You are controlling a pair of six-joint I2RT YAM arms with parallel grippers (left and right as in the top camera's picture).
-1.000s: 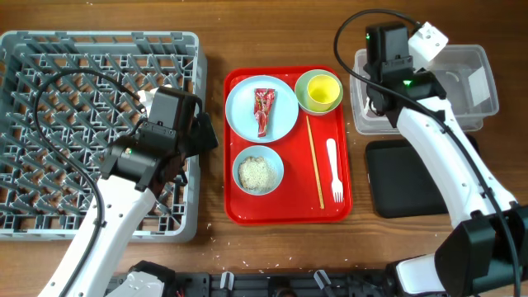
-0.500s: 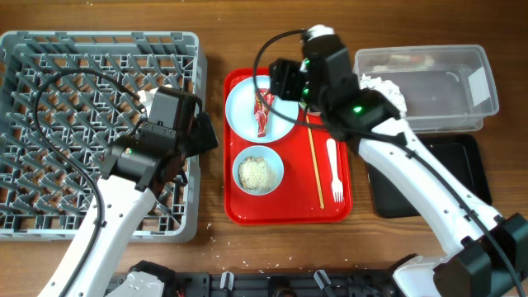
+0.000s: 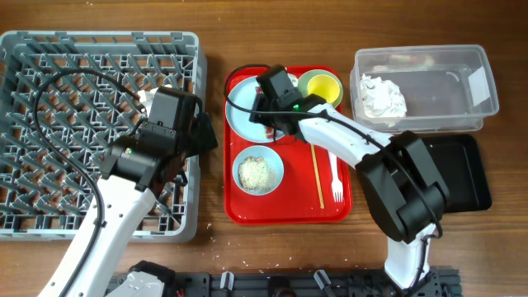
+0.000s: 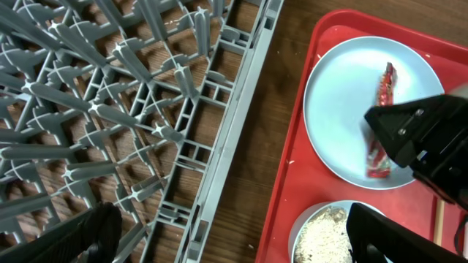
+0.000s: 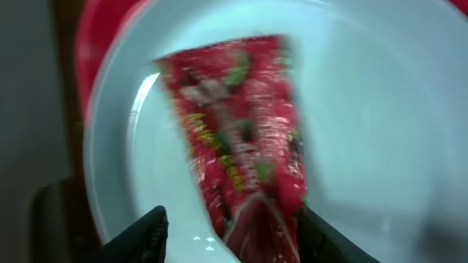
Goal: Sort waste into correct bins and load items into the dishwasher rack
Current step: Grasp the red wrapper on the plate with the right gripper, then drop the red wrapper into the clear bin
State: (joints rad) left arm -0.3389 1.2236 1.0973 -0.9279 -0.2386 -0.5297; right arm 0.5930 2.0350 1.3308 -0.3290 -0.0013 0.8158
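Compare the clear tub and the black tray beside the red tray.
The clear tub is see-through with taller walls; the black tray is opaque and looks shallower. The clear tub holds a crumpled napkin; no waste shows in the black tray's visible part. Both are rounded rectangles of similar footprint.

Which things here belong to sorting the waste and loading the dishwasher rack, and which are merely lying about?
Part of the job: red wrapper, napkin, rice, clear tub, black tray, plate, rice bowl, cup, chopsticks, fork, dishwasher rack.

Just lying about: red serving tray, wooden table.
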